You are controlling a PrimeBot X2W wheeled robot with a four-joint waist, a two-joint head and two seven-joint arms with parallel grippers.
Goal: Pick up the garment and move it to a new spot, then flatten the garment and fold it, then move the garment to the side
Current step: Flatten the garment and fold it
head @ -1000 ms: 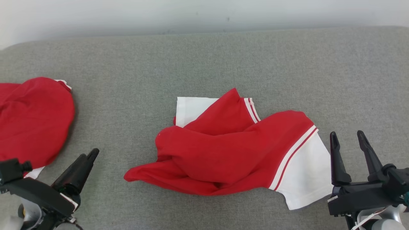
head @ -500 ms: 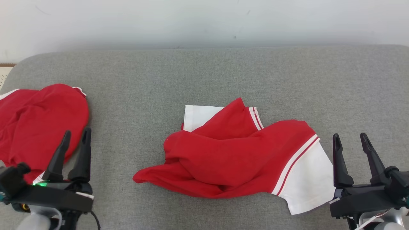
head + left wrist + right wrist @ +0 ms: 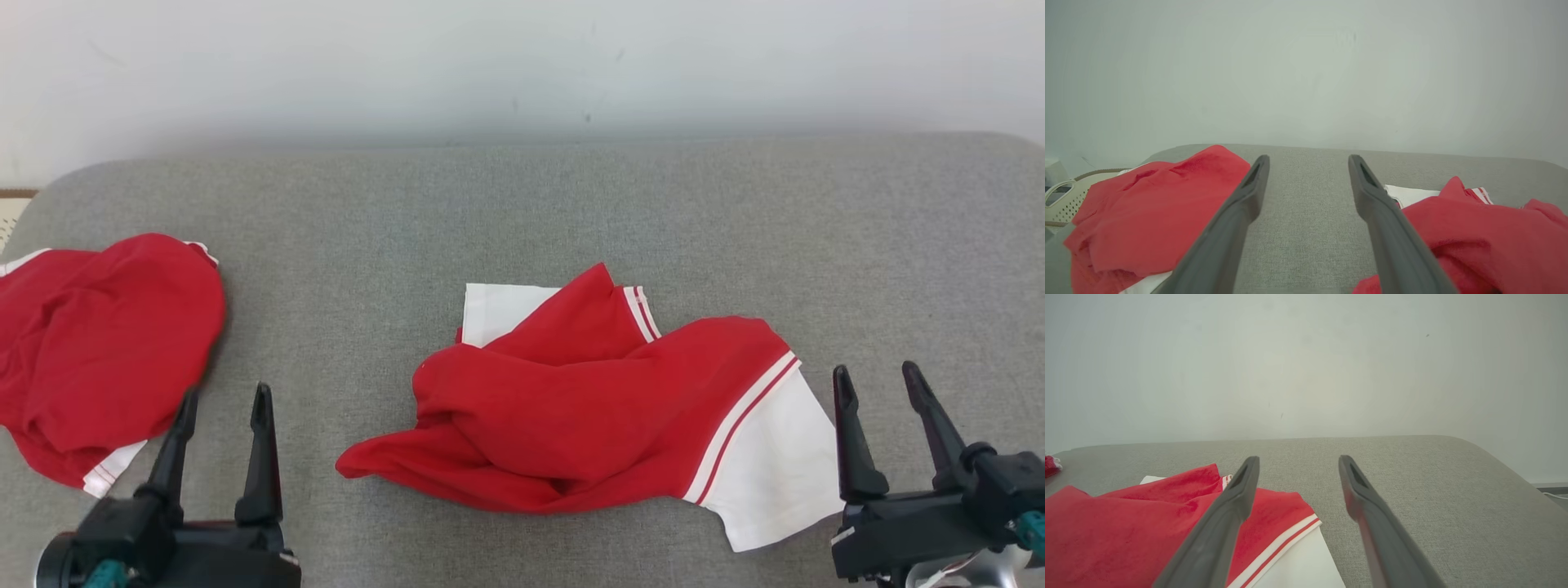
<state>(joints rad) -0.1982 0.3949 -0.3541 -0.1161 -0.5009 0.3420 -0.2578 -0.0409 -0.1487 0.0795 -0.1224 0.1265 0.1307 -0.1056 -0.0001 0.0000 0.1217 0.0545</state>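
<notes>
A crumpled red garment (image 3: pixel 588 408) with white panels and red-white stripes lies in the middle of the grey padded surface (image 3: pixel 522 212). My left gripper (image 3: pixel 225 394) stands open at the lower left, fingers pointing up, apart from the garment's left tip. My right gripper (image 3: pixel 873 372) is open just right of the garment's white panel, touching nothing. In the left wrist view the open gripper (image 3: pixel 1308 158) frames bare grey cloth, with the garment (image 3: pixel 1486 241) to its right. In the right wrist view the garment (image 3: pixel 1126 531) lies left of and under the left finger of the open gripper (image 3: pixel 1298 459).
A second red garment (image 3: pixel 98 359) lies heaped at the left edge, close to my left gripper; it shows in the left wrist view (image 3: pixel 1155 204) too. A pale perforated basket (image 3: pixel 1061 200) sits beyond the surface's left end. A white wall (image 3: pixel 522 65) stands behind.
The head camera has tilted, shifting the whole picture down. My left gripper swung from slanting rightward to upright and moved right. The right gripper and both garments stayed put.
</notes>
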